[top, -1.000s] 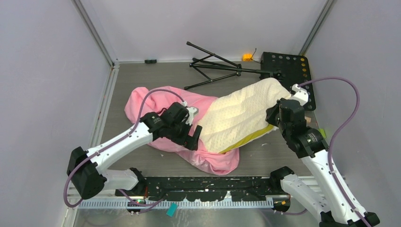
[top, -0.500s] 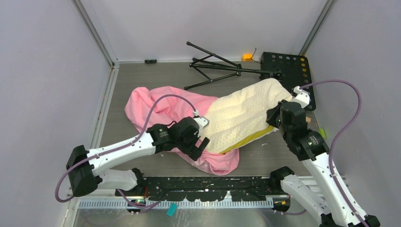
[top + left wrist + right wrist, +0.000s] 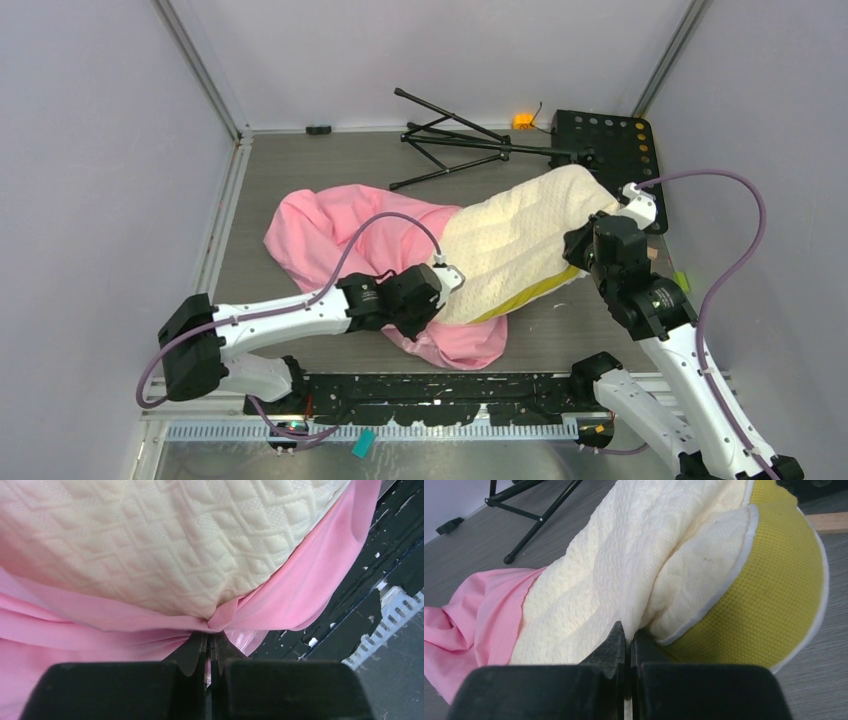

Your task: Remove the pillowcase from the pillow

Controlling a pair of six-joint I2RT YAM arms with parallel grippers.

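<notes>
- Two grippers show in the overhead view. The left gripper (image 3: 438, 295) sits mid-frame at the pillowcase (image 3: 320, 225) opening, and the right gripper (image 3: 578, 250) is at the pillow (image 3: 515, 235) corner, right of centre. About half the pillow lies bare, with the pink sack bunched toward the left.
- Left wrist view: the jaws are together on a thin pinch of pink hem at centre. So small a bite may slip out under a pull.
- Right wrist view: the jaws are clamped on a cream fold at lower centre. If that fold slides free, the pillow probably drags along with the pillowcase.
</notes>
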